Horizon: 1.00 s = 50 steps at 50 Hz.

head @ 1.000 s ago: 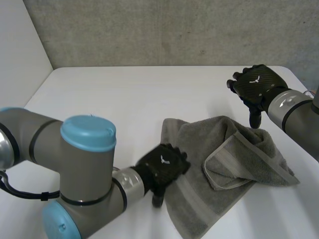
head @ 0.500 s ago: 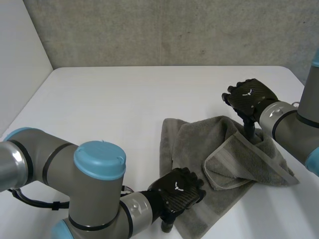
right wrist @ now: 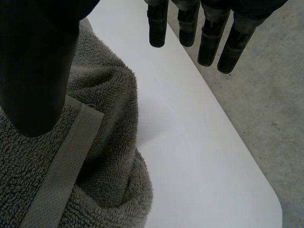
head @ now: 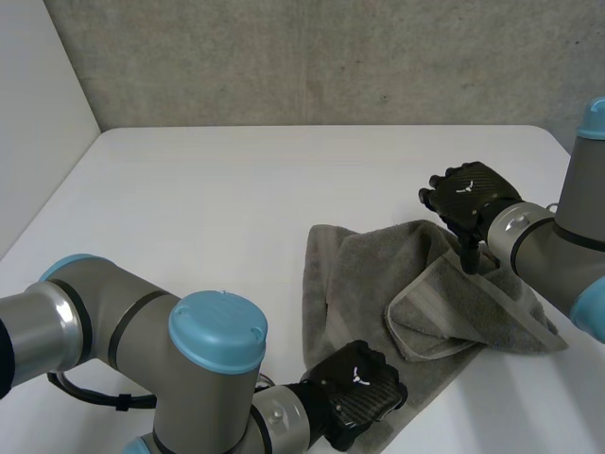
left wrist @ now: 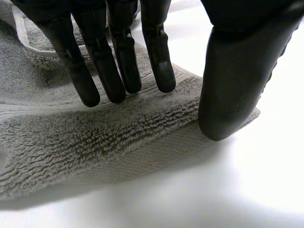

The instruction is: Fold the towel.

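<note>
The grey towel (head: pixel 425 284) lies rumpled on the white table (head: pixel 236 189), with one banded edge folded over its middle. My left hand (head: pixel 357 395) is at the towel's near corner. In the left wrist view its fingers (left wrist: pixel 118 61) press on top of the towel (left wrist: pixel 95 137) and its thumb (left wrist: pixel 228 85) bears against the corner's edge, with a ridge of cloth bunched between them. My right hand (head: pixel 470 194) hovers open over the towel's far edge. In the right wrist view its thumb (right wrist: pixel 38 71) is above the towel (right wrist: pixel 95 142) and its fingers (right wrist: pixel 209 33) are over bare table.
The table's back edge (right wrist: pixel 237 161) runs close beyond my right hand, with the grey wall (right wrist: pixel 266 109) past it. A concrete wall (head: pixel 331 57) stands behind the table. My left arm (head: pixel 142 359) fills the near left.
My left hand slid along the towel's side to its near corner and its fingers closed in on the cloth. My right hand came down and leftward to the towel's far edge.
</note>
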### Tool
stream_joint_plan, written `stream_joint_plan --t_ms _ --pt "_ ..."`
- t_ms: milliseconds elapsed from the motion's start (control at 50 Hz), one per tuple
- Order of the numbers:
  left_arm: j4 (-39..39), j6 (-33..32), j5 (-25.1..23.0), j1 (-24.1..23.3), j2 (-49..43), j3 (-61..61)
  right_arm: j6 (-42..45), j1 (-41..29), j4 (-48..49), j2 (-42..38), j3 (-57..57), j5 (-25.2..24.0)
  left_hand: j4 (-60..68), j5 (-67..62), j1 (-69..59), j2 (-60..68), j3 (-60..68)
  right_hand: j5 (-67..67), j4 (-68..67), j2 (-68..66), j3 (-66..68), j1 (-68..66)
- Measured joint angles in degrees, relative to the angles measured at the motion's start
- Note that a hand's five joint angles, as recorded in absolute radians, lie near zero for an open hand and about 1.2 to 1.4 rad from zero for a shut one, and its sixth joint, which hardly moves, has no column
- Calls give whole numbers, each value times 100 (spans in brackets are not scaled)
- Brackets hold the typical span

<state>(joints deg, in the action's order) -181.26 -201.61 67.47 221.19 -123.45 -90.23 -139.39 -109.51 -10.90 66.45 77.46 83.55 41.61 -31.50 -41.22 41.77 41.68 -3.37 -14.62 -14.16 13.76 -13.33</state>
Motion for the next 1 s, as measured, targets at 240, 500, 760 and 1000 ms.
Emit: stream_joint_plan --t_ms 240,500,760,1000 --pt "-4 89 -9 5 -11 15 2 0 0 -31 25 4 962 -925 -941 932 922 0 1 0 0 19" --pt "-2 68 -18 5 -54 -7 9 2 0 -27 33 11 -398 495 454 -396 -367 0 1 0 0 20" --pt "4 62 -21 -9 -12 -42 9 0 0 -31 33 13 -455 590 513 -458 -439 0 0 0 0 20" --pt "-2 52 -24 -139 -41 -59 8 0 0 -63 33 12 -459 594 516 -477 -438 0 0 0 0 20"
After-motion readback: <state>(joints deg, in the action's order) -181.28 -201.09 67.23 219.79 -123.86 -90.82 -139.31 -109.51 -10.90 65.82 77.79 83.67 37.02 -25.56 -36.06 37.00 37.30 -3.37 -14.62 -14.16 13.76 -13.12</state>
